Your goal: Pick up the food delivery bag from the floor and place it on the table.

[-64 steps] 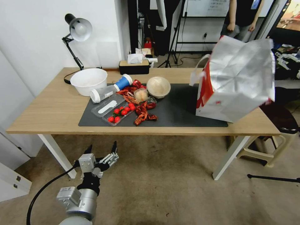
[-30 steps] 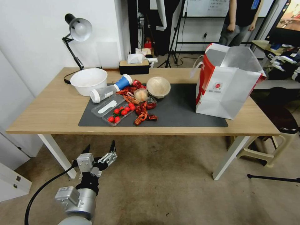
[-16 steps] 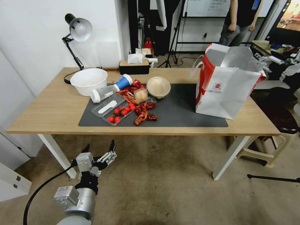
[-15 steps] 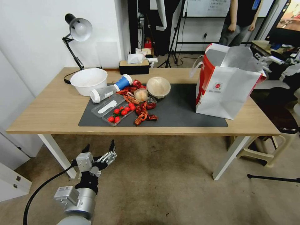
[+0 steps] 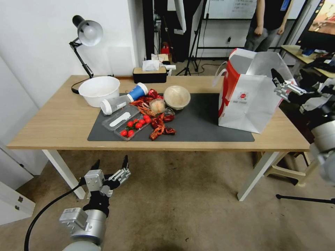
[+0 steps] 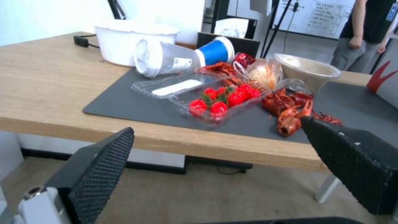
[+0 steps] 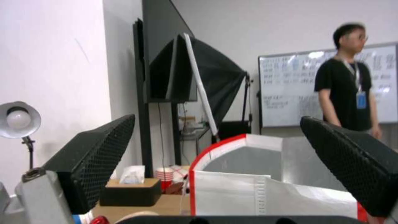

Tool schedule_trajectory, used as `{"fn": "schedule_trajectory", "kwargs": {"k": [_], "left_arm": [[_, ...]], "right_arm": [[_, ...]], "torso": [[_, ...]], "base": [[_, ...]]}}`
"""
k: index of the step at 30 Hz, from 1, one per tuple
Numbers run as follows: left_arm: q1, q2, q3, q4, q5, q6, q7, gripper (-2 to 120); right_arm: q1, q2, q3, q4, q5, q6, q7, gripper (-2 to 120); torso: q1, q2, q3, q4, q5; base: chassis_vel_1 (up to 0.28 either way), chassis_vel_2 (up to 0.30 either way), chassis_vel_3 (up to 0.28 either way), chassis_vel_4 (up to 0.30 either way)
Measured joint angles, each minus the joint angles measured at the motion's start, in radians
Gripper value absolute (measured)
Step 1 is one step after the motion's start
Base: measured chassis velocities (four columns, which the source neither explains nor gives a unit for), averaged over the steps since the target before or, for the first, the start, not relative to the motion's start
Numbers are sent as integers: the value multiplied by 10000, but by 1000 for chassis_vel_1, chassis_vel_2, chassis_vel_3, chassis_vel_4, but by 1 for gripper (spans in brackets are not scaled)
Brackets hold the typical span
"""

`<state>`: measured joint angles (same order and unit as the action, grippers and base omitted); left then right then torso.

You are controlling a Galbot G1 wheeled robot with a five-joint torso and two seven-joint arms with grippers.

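Standing upright on the table [image 5: 62, 122], the red-sided white bag [image 5: 249, 104] gapes beside the empty, wide-open right pincer [image 5: 281, 83].

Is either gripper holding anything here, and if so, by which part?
Nothing is held. The right gripper is open beside the bag, which stands on the table; the left gripper is open, low over the floor.

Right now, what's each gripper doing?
Left gripper: open, empty, low in front of the table.
Right gripper: open, empty, beside the food delivery bag.
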<state>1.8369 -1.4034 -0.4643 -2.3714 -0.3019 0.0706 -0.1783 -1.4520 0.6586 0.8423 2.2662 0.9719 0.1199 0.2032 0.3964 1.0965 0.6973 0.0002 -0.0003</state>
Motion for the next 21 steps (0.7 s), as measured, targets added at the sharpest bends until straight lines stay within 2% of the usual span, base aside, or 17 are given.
{"fn": "schedule_trajectory", "kwargs": {"k": [9,11,13,16,17,20,21], "left_arm": [[-55,-9,51,17,136,-7,84,100],[-84,12,67,57,162,-15,118,100],[-89,21,68,64,162,-16,153,100],[-131,42,88,94,149,-17,251,100],[-131,42,88,94,149,-17,251,100],[-192,41,145,190,146,-41,338,100],[-192,41,145,190,146,-41,338,100]], "right_arm": [[-1335,1325,-95,764,-2414,921,411,100],[-2110,2281,-266,1006,-3693,1432,629,100],[-2313,2541,-311,1053,-4039,1568,706,100],[-3092,3558,-513,1170,-5392,1989,1050,100],[-3092,3558,-513,1170,-5392,1989,1050,100],[-3716,4683,-919,1194,-6888,2537,1387,100],[-3716,4683,-919,1194,-6888,2537,1387,100]], "torso": [[0,0,-1,-3,0],[-1,0,-1,-4,3],[0,1,-1,-4,0],[0,1,-1,-3,0],[0,1,-1,-3,0],[0,1,0,-2,-1],[0,1,0,-2,-1]], "base": [[0,0,0,0],[0,0,0,0],[0,0,0,0],[0,0,0,0],[0,0,0,0],[0,0,0,0],[0,0,0,0]]}}
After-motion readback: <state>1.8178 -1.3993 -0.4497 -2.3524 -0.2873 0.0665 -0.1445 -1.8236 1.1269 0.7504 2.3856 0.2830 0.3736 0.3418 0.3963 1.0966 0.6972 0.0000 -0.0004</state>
